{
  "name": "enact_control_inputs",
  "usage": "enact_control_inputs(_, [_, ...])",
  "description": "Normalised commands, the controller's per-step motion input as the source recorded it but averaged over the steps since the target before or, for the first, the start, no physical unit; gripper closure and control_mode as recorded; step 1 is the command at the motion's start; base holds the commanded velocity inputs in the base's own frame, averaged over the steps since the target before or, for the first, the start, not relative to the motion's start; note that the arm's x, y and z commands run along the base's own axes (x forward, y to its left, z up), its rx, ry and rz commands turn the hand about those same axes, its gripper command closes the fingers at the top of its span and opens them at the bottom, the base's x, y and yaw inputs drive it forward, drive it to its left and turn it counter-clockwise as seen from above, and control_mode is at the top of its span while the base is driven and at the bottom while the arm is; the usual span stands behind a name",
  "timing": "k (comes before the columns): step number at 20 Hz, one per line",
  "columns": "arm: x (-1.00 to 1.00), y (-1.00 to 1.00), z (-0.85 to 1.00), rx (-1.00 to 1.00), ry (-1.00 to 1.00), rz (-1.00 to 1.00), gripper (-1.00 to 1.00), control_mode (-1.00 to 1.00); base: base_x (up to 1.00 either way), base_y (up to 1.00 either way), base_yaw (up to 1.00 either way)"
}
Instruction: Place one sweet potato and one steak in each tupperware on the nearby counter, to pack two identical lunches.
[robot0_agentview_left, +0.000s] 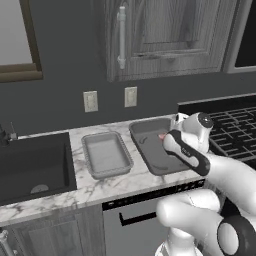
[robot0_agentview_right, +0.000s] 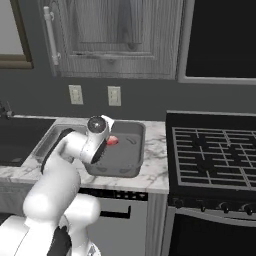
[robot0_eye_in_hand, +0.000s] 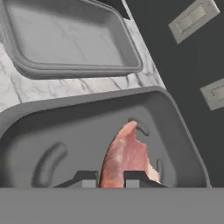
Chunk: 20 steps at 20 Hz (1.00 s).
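Note:
My gripper (robot0_eye_in_hand: 110, 181) is shut on a flat red marbled steak (robot0_eye_in_hand: 124, 157), which hangs from the fingertips (robot0_eye_in_hand: 87, 180) inside the right grey tupperware (robot0_eye_in_hand: 26, 140). From the base views the steak (robot0_agentview_left: 162, 136) (robot0_agentview_right: 113, 141) shows as a small red spot beside my hand, low over that tupperware (robot0_agentview_left: 147, 150) (robot0_agentview_right: 125, 155). The second tupperware (robot0_agentview_left: 106, 155) (robot0_eye_in_hand: 78, 69) lies just to the left on the white marble counter (robot0_agentview_left: 100, 187), with nothing in it. My arm partly hides this left tupperware (robot0_agentview_right: 50, 136) in the right base view. The sweet potato is out of view.
A black sink basin (robot0_agentview_left: 32, 167) is set into the counter at the left. A black stove (robot0_agentview_right: 215, 150) with grates borders the counter on the right. Light grey wood cabinets (robot0_agentview_left: 165, 35) hang above, and two wall outlets (robot0_agentview_left: 90, 101) sit behind the trays.

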Motion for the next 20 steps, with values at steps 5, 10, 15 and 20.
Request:
enact_control_inputs(5, [0.57,-0.15,-0.26,0.0,0.08,0.0,1.0,-1.0,0.0,0.0,0.0])
enact_control_inputs(10, [0.61,-0.08,-0.26,0.0,0.09,0.0,1.0,-1.0,0.0,0.0,0.0])
enact_control_inputs(15, [0.69,0.0,-0.24,0.0,0.03,0.0,-1.0,-1.0,0.0,0.0,0.0])
enact_control_inputs(20, [0.29,-0.07,-0.17,0.0,0.0,0.0,-1.0,-1.0,0.0,0.0,0.0])
